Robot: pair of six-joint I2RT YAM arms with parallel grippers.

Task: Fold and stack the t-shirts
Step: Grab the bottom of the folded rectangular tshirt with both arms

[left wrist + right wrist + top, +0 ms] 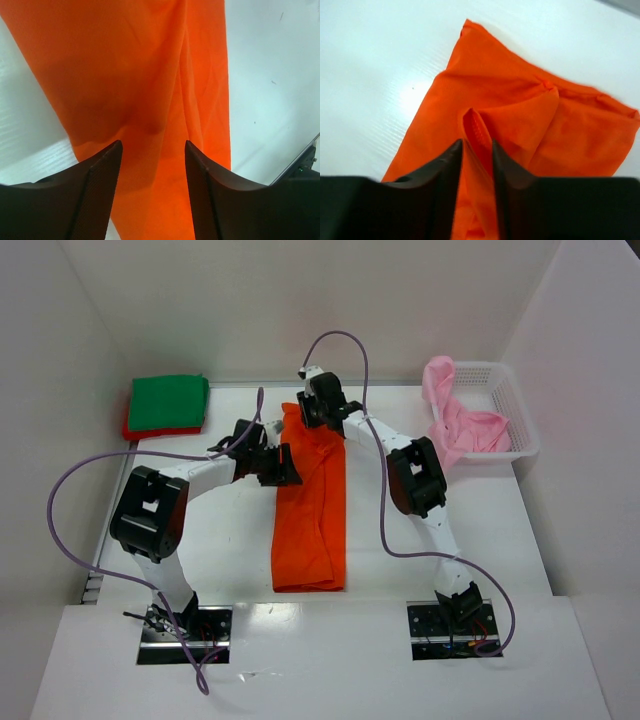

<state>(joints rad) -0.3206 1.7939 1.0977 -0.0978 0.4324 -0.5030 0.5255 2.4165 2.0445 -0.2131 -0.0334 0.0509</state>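
Observation:
The orange t-shirt (311, 520) lies as a long narrow strip down the middle of the table. My right gripper (312, 412) is closing on a raised fold of the orange t-shirt (520, 115) at its far end. My left gripper (284, 465) is open, its jaws apart over the orange t-shirt (150, 85) at the strip's left edge. A folded green t-shirt (168, 402) rests on a red t-shirt (130, 426) at the back left. A pale pink t-shirt (458, 420) hangs crumpled over the basket.
The white lattice basket (512, 410) stands at the back right. White walls close in the table on the left, back and right. Purple cables loop over both arms.

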